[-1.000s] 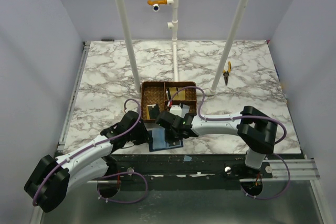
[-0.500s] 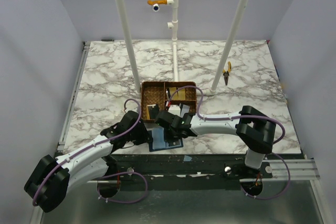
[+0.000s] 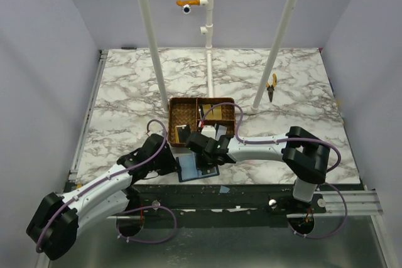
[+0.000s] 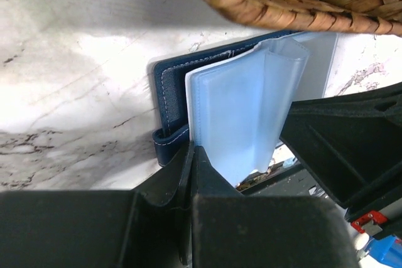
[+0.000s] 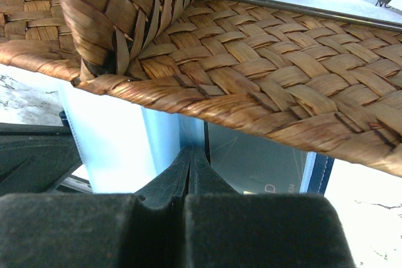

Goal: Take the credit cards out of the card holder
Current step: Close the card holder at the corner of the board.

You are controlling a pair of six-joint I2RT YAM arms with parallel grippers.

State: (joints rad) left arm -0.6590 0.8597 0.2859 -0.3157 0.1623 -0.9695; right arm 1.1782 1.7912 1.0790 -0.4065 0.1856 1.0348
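Two small changes since half a second ago: the left arm's rear link has sunk toward the near-left corner while its wrist stays at the card holder (image 3: 190,171), and the right arm has barely stirred. The navy holder, stitched along its edge, lies open on the marbled tabletop (image 3: 125,92) just beside the near rim of the brown wicker tray (image 3: 183,101). Its frosted pale-blue plastic sleeves (image 4: 245,111) bulge upward. The left fingers (image 4: 179,180) are pressed together at the holder's edge beside a small navy loop; whether they pinch a sleeve I cannot tell. The right fingers (image 5: 166,183) are closed tip to tip where a sleeve borders a glossy dark card (image 5: 257,161) lying in the holder. A flat gold card (image 3: 213,112) lies in the tray.
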